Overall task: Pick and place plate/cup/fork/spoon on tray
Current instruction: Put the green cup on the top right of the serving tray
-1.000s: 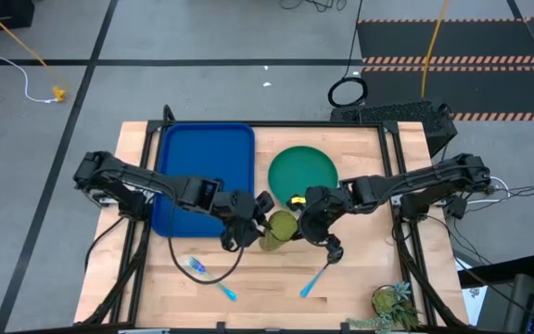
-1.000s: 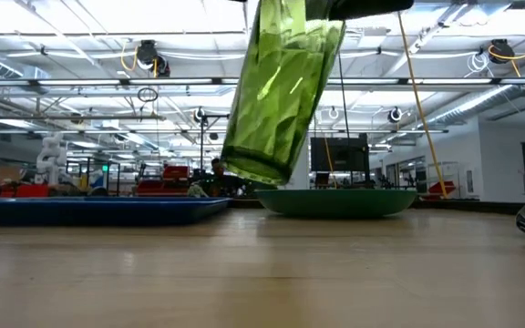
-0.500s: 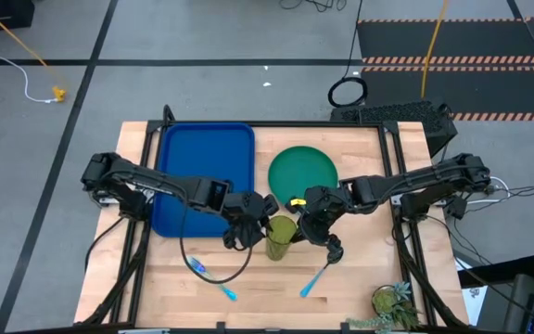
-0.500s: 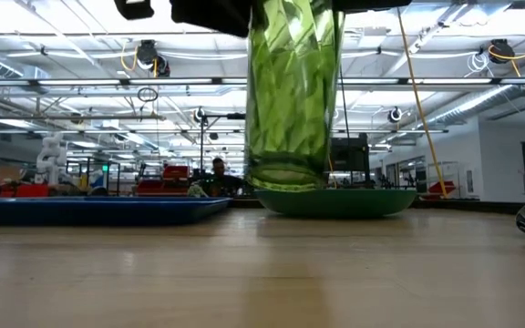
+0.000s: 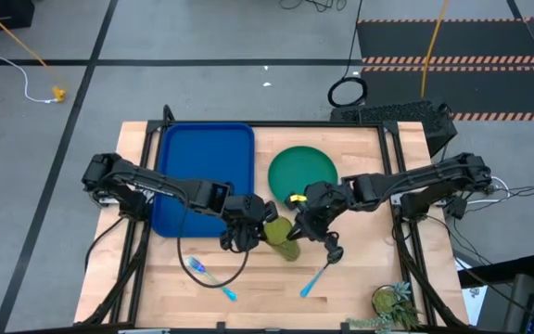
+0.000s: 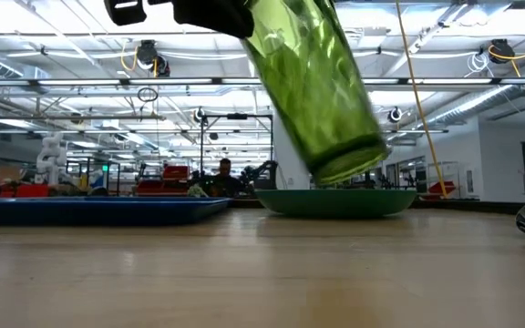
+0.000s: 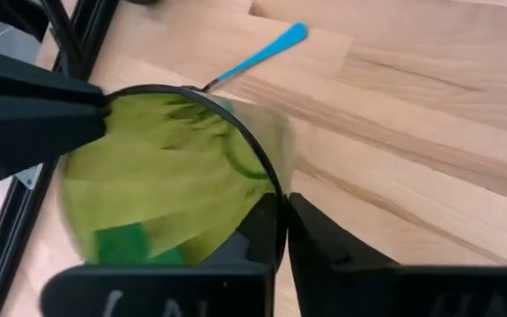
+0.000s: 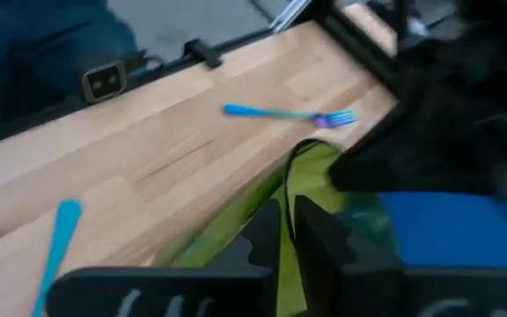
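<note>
The cup is translucent olive-green. The tray is deep blue, the plate teal-green. The fork and spoon have light blue handles. The table is pale wood with visible grain.

Industrial lab hall: ceiling light strips, taped floor, distant equipment.

Bright overhead light; cup motion-blurred in low, wrist views.

Tilted olive-green cup aloft between plate, tray, fork, spoon.
</note>
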`<control>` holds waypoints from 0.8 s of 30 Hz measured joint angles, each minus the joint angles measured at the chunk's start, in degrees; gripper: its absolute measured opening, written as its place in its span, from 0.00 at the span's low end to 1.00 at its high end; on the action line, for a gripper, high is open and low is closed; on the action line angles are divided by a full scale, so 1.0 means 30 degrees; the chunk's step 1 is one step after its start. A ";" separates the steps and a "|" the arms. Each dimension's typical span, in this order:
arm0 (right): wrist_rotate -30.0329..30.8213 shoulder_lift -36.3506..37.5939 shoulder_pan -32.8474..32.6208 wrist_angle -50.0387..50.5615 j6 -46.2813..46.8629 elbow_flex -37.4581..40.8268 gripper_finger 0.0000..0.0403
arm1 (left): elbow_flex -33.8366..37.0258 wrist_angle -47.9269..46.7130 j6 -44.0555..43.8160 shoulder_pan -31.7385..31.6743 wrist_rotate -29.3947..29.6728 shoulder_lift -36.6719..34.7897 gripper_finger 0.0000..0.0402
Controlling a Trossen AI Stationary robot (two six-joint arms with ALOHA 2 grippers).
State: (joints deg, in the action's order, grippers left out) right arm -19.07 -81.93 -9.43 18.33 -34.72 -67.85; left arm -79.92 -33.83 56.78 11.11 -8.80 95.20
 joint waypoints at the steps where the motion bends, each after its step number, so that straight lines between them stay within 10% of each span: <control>1: 0.0257 0.0007 -0.0007 -0.0195 0.0270 0.0000 0.06 | 0.0000 0.0000 -0.0081 0.0000 0.0049 0.0000 0.03; 11: 0.1417 0.0054 -0.0194 -0.1597 0.1464 0.0087 0.37 | -0.0036 0.0295 -0.1389 0.0175 0.0850 -0.0042 0.03; 24: 1.1222 0.3526 -0.3534 -0.0996 0.4257 0.0095 0.49 | -0.0044 -0.0820 -0.2742 0.0290 0.3541 -0.0153 0.03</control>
State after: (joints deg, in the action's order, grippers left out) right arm 14.59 -71.35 -20.03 15.34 -21.95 -67.57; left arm -80.05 -36.29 48.56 11.98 1.82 94.74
